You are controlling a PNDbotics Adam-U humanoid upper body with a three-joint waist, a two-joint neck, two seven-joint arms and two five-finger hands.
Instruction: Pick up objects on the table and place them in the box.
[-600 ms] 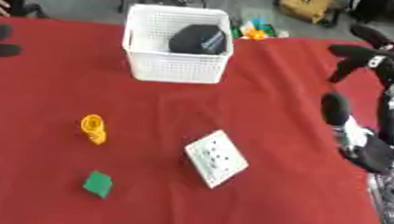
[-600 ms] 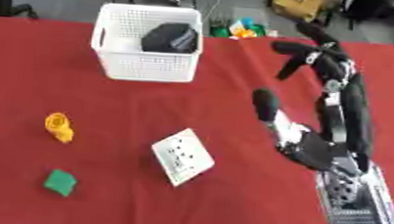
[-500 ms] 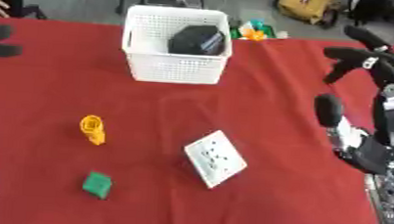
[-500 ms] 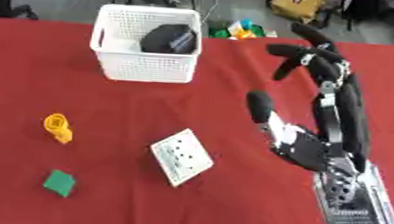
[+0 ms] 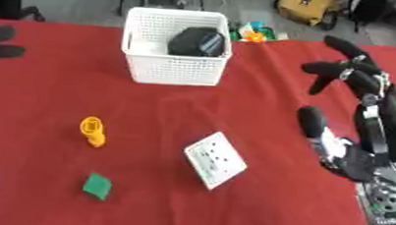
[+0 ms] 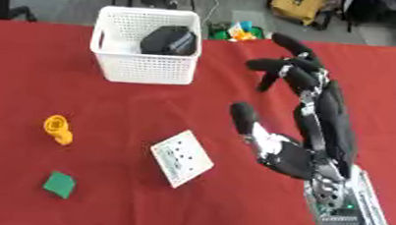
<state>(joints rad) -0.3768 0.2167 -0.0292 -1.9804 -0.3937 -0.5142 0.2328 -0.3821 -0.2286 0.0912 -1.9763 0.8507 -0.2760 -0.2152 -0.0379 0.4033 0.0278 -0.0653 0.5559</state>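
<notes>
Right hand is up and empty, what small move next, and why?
Probably lower the right hand left toward the white square piece: it lies nearest that hand on the red table, and the hand is open above the cloth, holding nothing.

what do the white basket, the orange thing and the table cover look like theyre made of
The white basket looks like moulded plastic: rigid walls pierced with a regular grid of small holes, matte white. The orange thing seems to be plastic too, uniformly bright and smooth, though its shape is hard to make out. The red table cover looks like cloth, matte with faint creases.
</notes>
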